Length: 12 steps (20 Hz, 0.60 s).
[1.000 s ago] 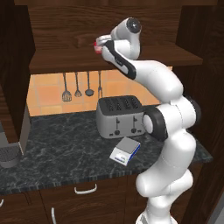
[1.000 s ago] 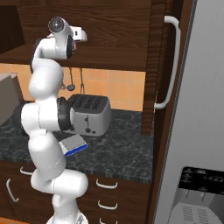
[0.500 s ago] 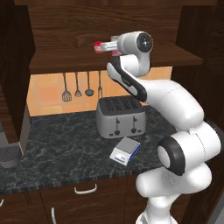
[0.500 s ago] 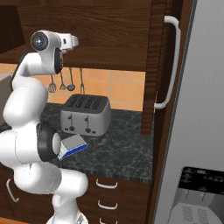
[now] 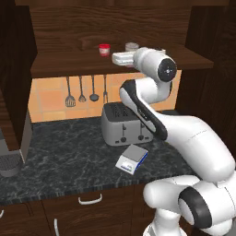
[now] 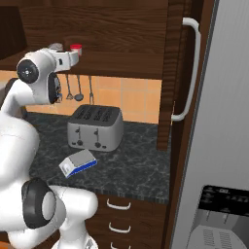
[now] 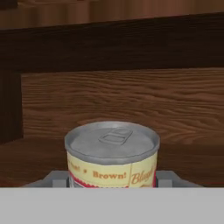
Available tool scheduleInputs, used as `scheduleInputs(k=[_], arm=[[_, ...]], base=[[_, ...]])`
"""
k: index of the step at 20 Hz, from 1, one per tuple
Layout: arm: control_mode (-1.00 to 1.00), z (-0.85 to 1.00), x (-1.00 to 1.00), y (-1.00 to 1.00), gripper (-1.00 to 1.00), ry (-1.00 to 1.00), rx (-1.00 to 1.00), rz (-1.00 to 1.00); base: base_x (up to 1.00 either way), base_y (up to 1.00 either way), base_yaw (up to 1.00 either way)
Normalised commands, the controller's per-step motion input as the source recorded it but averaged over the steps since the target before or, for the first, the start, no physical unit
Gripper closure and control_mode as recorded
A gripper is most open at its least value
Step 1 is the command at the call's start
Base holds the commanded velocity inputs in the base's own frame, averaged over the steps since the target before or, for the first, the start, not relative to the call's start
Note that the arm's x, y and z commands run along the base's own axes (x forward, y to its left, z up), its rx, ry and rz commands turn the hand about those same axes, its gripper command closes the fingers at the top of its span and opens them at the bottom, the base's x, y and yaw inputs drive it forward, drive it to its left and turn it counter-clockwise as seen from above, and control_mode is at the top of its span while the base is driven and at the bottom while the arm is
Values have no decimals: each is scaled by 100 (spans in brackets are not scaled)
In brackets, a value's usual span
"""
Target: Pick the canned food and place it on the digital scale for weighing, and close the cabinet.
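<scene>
The canned food is held upright, lifted off the cabinet shelf, with a silver pull-tab top and a beige label with a red band. My gripper is shut on it, one grey fingertip pressed to each side. From the left base the can peeks over the white hand, where the gripper reaches into the open cabinet. The right base view shows the can above the hand. The digital scale lies on the dark counter in front of the toaster, also seen as the scale.
A red-and-white cup stands on the shelf left of the can. A silver toaster sits below, and utensils hang on the tiled wall. The cabinet's right door stands open with its bar handle. A grey fridge is at right.
The arm has swung and drawn back from the shelf, carrying the hand with the can away from the red cup. The scale, toaster and cup have stayed put.
</scene>
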Motion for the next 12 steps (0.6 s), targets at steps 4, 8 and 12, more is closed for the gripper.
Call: scheduleInputs(k=[4, 8, 12], arm=[[-100, 42, -100, -23, 100, 1, 9, 0], [-100, 16, -100, -37, 100, 4, 4, 0], [-100, -29, -93, -61, 100, 0, 0, 11]], base=[[0, 0, 0], [0, 0, 0], [0, 0, 0]])
